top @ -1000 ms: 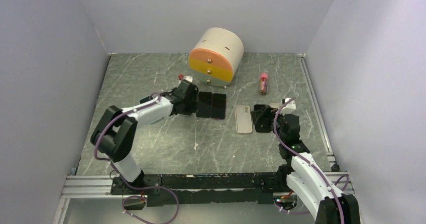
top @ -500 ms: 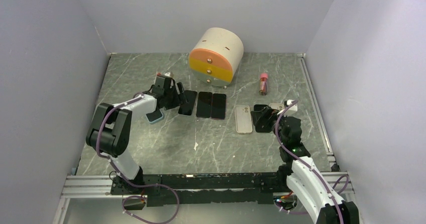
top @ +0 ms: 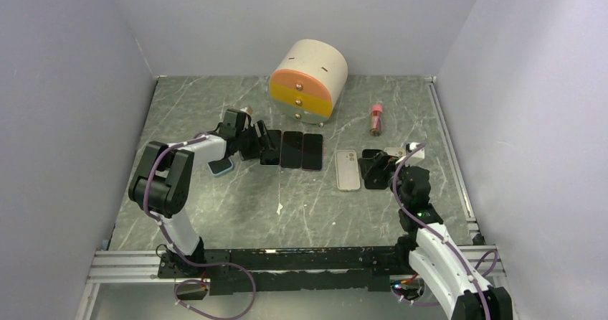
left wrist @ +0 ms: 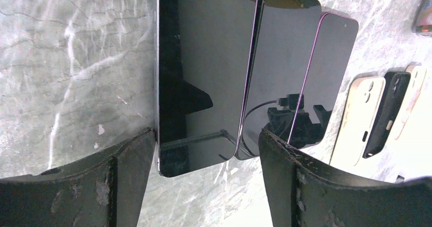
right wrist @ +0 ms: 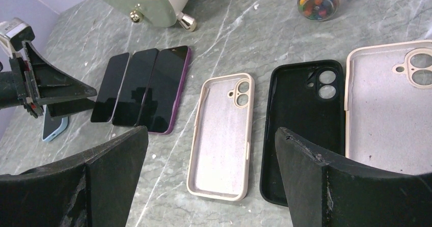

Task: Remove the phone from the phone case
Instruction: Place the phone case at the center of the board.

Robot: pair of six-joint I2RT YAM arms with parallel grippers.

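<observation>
Three bare dark phones lie side by side: the left phone (top: pixel 272 150) (left wrist: pixel 204 69), the middle phone (left wrist: pixel 277 69) and a purple-edged phone (left wrist: pixel 326 69). My left gripper (top: pixel 264 143) (left wrist: pixel 206 135) is open, and the near end of the left phone lies between its fingers (left wrist: pixel 127 176). A light blue phone case (top: pixel 221 166) (right wrist: pixel 51 128) lies beside the left arm; I cannot tell whether anything is in it. My right gripper (top: pixel 378 168) (right wrist: pixel 211 131) hangs open above an empty beige case (right wrist: pixel 221 140), holding nothing.
A black case (right wrist: pixel 300 130) and a second beige case (right wrist: pixel 387 105) lie empty to the right. The round drawer unit (top: pixel 308 82) stands at the back. A tube of coloured bits (top: pixel 376 118) lies at back right. Walls close in on both sides.
The left gripper pulled back to the left, uncovering a third phone and the blue case, then returned to that phone's end. The right gripper opened a little wider and barely moved.
</observation>
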